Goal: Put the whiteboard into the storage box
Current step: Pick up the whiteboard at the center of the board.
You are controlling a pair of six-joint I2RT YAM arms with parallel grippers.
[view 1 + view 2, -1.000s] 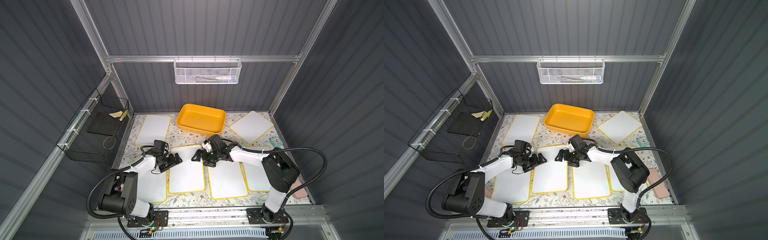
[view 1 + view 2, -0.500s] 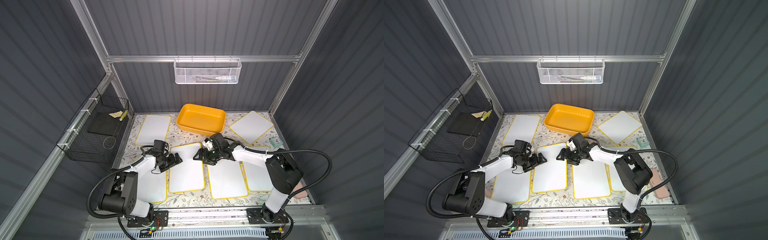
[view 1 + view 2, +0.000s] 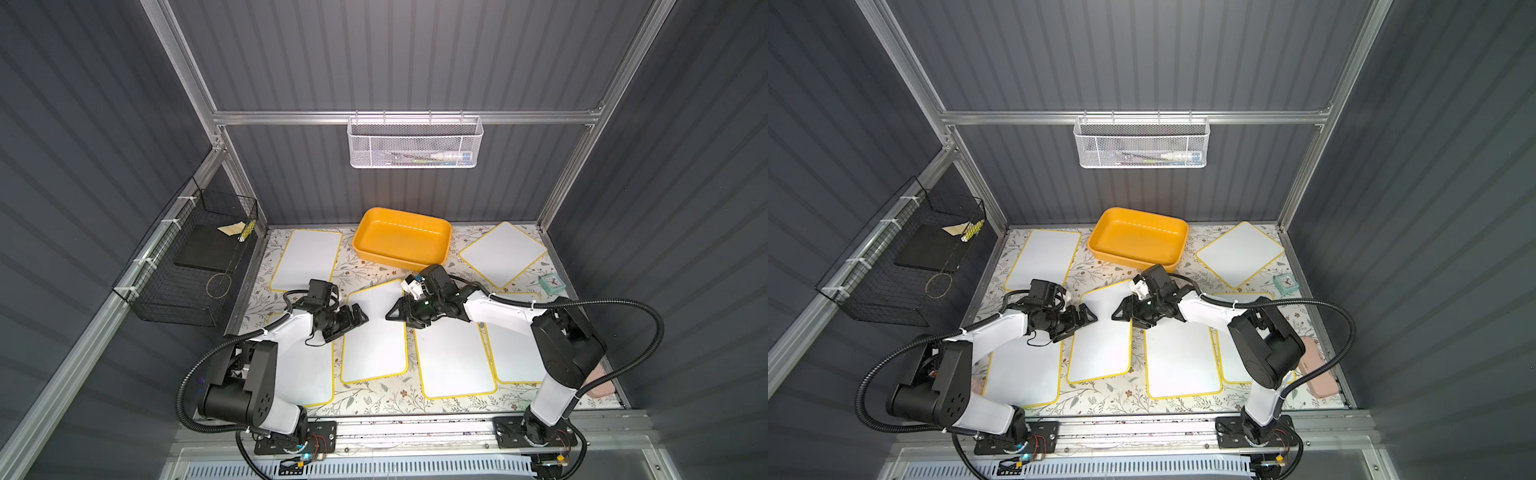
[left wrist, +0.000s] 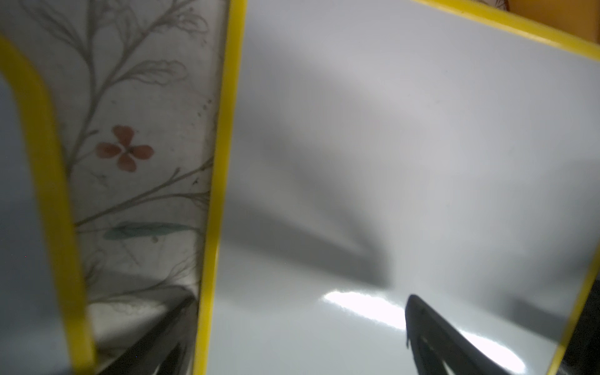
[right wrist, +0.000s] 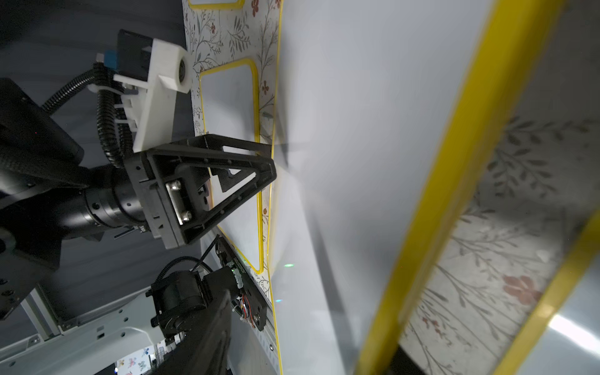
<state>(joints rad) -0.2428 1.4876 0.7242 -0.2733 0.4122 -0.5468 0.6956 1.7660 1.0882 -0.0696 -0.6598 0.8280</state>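
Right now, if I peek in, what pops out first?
The bright yellow tub sits empty at the back of the flowery table. Many white boards with yellow edges cover the table. The left gripper and the right gripper point at each other over the middle board.

Small items inside the white mesh wall basket (image 3: 414, 143) are too tiny to identify. A pale pink flat object (image 3: 1318, 370) is partly hidden behind the right arm (image 3: 1264, 353). Seen close up, the white rectangular board with a yellow rim (image 5: 357, 162) blurs along that rim. Whether the right gripper (image 3: 395, 311) pinches it cannot be told.
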